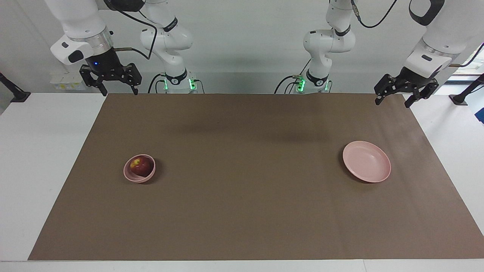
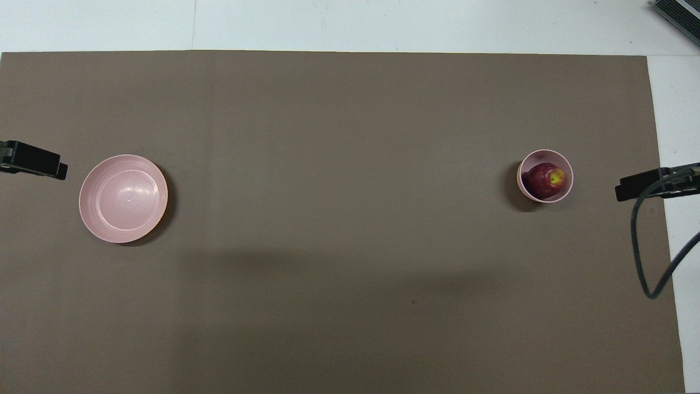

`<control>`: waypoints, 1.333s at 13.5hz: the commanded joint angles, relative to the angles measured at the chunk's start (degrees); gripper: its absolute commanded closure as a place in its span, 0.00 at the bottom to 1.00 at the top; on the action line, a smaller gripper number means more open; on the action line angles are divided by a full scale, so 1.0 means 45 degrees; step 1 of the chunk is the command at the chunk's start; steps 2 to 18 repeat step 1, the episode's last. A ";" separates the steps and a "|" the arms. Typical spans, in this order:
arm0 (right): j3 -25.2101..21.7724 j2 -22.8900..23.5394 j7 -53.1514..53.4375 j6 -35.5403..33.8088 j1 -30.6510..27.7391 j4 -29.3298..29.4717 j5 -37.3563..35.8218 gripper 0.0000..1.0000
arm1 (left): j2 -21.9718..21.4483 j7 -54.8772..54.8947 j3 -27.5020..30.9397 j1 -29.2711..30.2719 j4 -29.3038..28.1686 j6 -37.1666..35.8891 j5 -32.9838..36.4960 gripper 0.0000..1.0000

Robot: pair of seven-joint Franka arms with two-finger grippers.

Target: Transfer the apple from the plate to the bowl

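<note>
Both claws hang in the air with nothing between their fingers. Right claw [image 1: 117, 88], fingers spread apart, is over the side of the brown mat [image 1: 242, 211] toward the right arm's end, about level with the bowl. Left claw [image 1: 394, 98], fingers likewise apart, is over the mat's side toward the left arm's end, about level with the plate. The facing view shows both claws whole, with their wrists and the two arm bases; the overhead view catches only a dark tip of the left claw [image 2: 33, 164] at one side edge and of the right claw [image 2: 653, 183] at the other, with a black cable [image 2: 645, 251] looping below it.

Out on the mat, the apple [image 1: 141, 166] sits inside the bowl [image 1: 130, 176], toward the right arm's end. From overhead the apple [image 2: 544, 180] nearly fills the bowl [image 2: 526, 164], its yellow patch upward. The plate [image 1: 366, 161] lies well apart, toward the left arm's end, bare; overhead, the plate [image 2: 123, 198] shows its inner ring, which the facing view barely shows.
</note>
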 commanded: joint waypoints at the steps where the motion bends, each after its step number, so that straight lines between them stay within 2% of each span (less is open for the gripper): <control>1: 0.0026 -0.0201 -0.0276 0.0052 -0.0078 -0.0175 0.0149 0.00 | -0.0257 0.0174 0.0118 -0.0054 -0.0221 -0.0096 -0.0137 0.00; 18: 0.0026 -0.0201 -0.0276 0.0052 -0.0078 -0.0175 0.0149 0.00 | -0.0257 0.0174 0.0118 -0.0054 -0.0221 -0.0096 -0.0137 0.00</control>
